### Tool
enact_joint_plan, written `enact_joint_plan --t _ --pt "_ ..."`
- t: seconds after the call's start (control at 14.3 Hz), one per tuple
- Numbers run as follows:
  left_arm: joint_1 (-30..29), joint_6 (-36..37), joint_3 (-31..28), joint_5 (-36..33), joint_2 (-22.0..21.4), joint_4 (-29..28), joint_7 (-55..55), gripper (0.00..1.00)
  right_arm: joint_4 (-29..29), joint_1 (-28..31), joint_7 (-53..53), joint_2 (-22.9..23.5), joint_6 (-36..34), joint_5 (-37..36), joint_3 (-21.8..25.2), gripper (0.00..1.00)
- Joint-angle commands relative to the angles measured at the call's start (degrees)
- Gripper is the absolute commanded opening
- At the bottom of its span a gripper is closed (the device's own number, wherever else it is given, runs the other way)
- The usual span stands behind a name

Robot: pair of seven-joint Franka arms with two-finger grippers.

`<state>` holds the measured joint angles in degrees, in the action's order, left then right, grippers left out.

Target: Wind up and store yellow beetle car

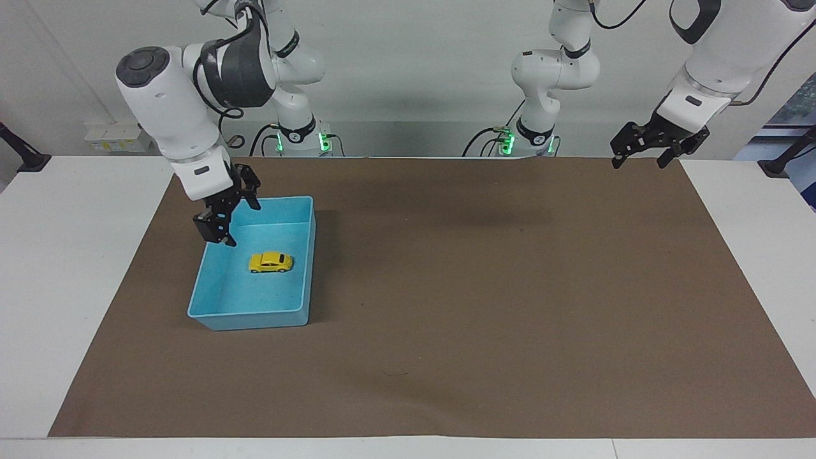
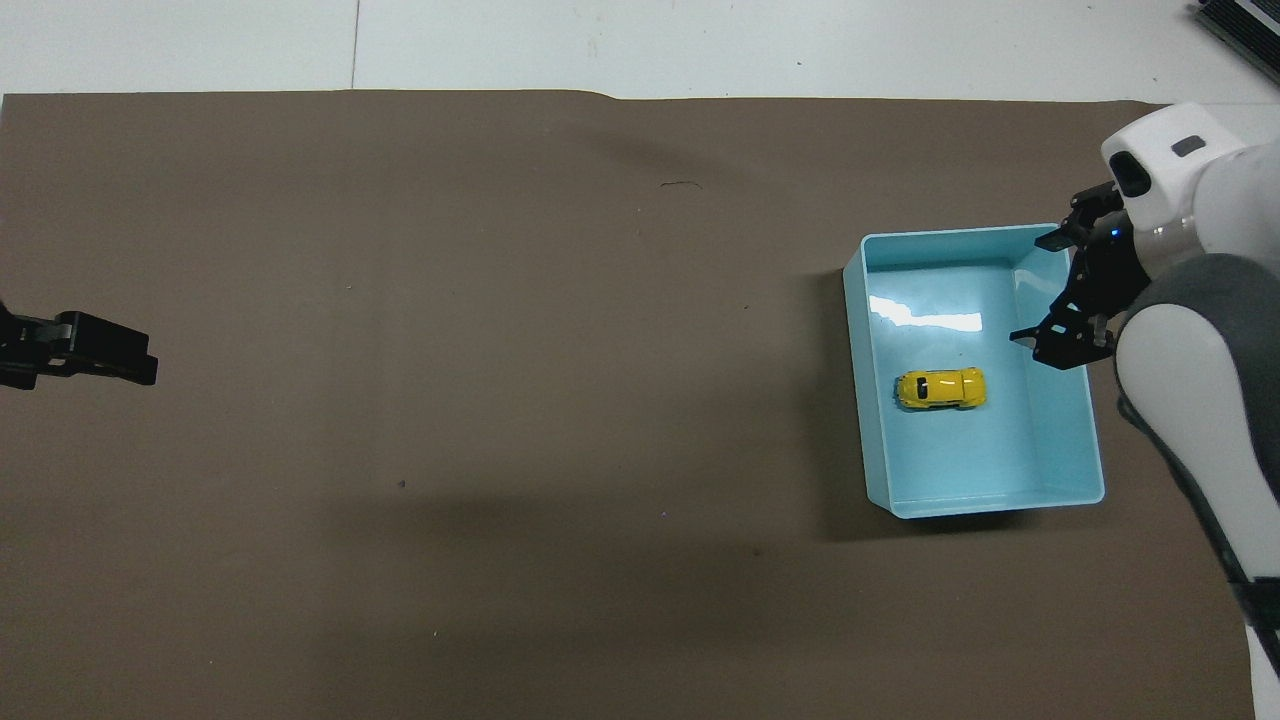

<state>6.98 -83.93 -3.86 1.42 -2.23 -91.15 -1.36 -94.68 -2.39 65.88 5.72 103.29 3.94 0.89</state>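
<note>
The yellow beetle car (image 1: 271,262) stands on its wheels on the floor of the light-blue bin (image 1: 250,313), free of any grip. It also shows in the overhead view (image 2: 940,389) inside the bin (image 2: 985,506). My right gripper (image 1: 232,218) is open and empty, raised over the bin's edge at the right arm's end of the table, apart from the car; it also shows in the overhead view (image 2: 1048,296). My left gripper (image 1: 639,162) is open and empty, waiting in the air over the mat's edge at the left arm's end (image 2: 95,350).
A brown mat (image 1: 484,287) covers most of the white table (image 1: 76,255). The bin stands on the mat toward the right arm's end. The two arm bases stand at the robots' edge of the table.
</note>
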Motion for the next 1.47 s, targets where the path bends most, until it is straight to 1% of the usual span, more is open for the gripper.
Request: enact_joint_plan --t 0.0,0.14,0.35,0.49,0.63,0.77,0.84,0.98,1.12,1.26,1.4 --pt "-0.8 0.5 0.4 0.2 -1.5 -1.4 -0.4 1.00 2.9 0.3 -8.6 0.2 -2.8 0.2 0.4 1.00" --pt "-0.8 0.4 0.4 0.2 -1.5 -1.4 -0.4 1.00 6.0 0.4 -16.6 0.6 -5.1 1.2 2.7 1.00" --pt "-0.8 0.3 0.5 0.2 -1.5 -1.5 -0.4 1.00 9.1 0.4 -26.6 0.3 -9.9 1.2 4.3 1.00" --pt "-0.8 0.3 0.5 0.2 -1.5 -1.5 -0.4 1.00 10.5 0.3 -35.7 -0.2 -12.3 1.2 4.4 1.00" --pt "-0.8 0.6 0.5 0.2 -1.5 -1.5 -0.4 1.00 13.5 0.2 -46.8 -0.3 -16.3 2.2 4.2 1.00" --pt "-0.8 0.3 0.5 0.2 -1.5 -1.5 -0.4 1.00 14.4 -0.5 -60.0 -0.3 -17.9 3.2 3.6 1.00" --pt "-0.8 0.6 0.5 0.3 -1.5 -1.5 -0.4 1.00 15.1 -1.2 -64.3 -0.3 -18.1 3.2 3.3 1.00" --pt "-0.8 0.3 0.5 0.3 -1.5 -1.6 -0.4 1.00 17.1 -1.2 -66.8 -0.2 -20.1 2.5 1.7 1.00" --pt "-0.8 0.6 0.5 0.2 -1.5 -1.6 -0.4 1.00 17.1 -1.0 -67.1 -0.4 -20.7 1.9 1.6 1.00" --pt "-0.8 0.4 0.5 0.2 -1.6 -1.7 -0.4 1.00 17.1 -1.4 -69.3 -1.1 -22.4 -0.1 1.1 1.00" --pt "-0.8 0.6 0.5 0.3 -1.6 -1.7 -0.4 1.00 17.0 -1.5 -69.6 -1.2 -22.3 -3.2 0.2 1.00"
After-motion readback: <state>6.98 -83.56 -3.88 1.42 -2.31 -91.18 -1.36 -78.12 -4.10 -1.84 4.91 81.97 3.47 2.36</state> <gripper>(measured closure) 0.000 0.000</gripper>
